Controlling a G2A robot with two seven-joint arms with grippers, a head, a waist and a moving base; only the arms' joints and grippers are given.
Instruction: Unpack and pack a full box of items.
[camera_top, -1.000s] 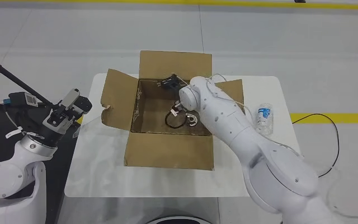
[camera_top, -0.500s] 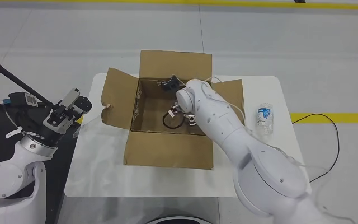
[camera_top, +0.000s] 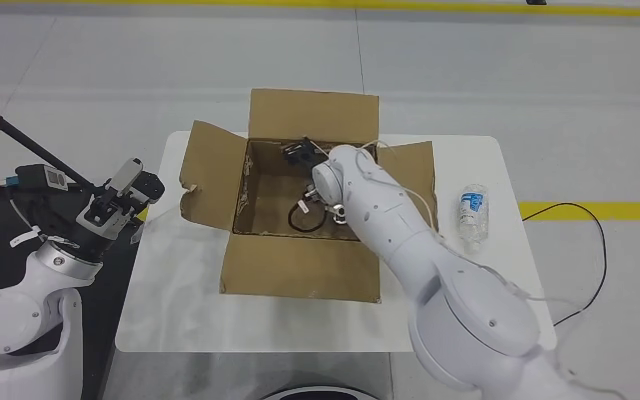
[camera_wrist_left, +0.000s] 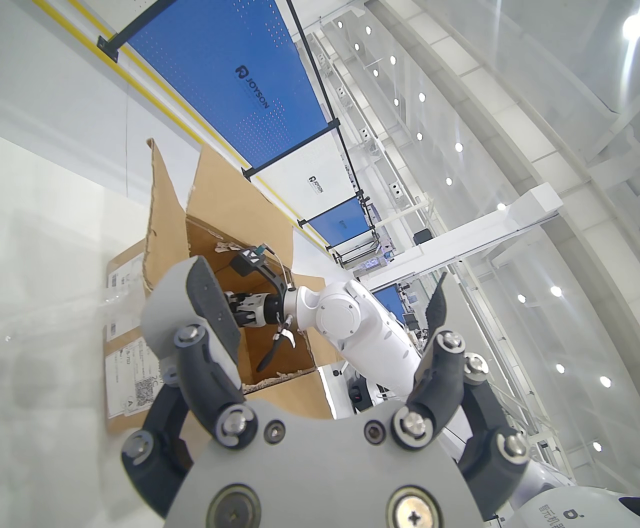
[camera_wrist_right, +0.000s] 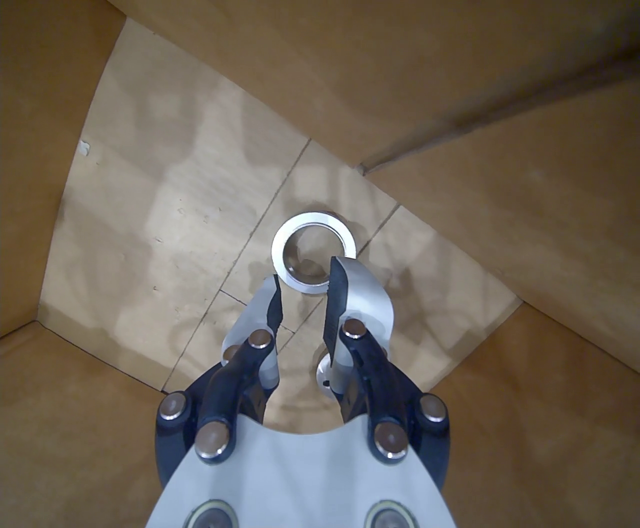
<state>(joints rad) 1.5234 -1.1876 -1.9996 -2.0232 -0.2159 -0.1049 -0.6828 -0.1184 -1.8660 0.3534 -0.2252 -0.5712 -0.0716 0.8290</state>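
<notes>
Just beyond the right tool's (camera_wrist_right: 306, 272) parted tips lies a metal ring (camera_wrist_right: 279, 241).

The brown cardboard box (camera_top: 300, 270) stands upright on the white table (camera_top: 200, 300) with its four flaps folded open. A flat silver metal ring (camera_wrist_right: 314, 252) lies on the box floor. A clear plastic bottle (camera_top: 471, 210) lies on its side outside the box, near the right flap.

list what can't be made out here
Top view: white right arm hides much inside the brown cardboard box.
Right wrist view: small silver disc half hidden behind the right end effector.
Top view: label too small on the clear plastic bottle.
</notes>
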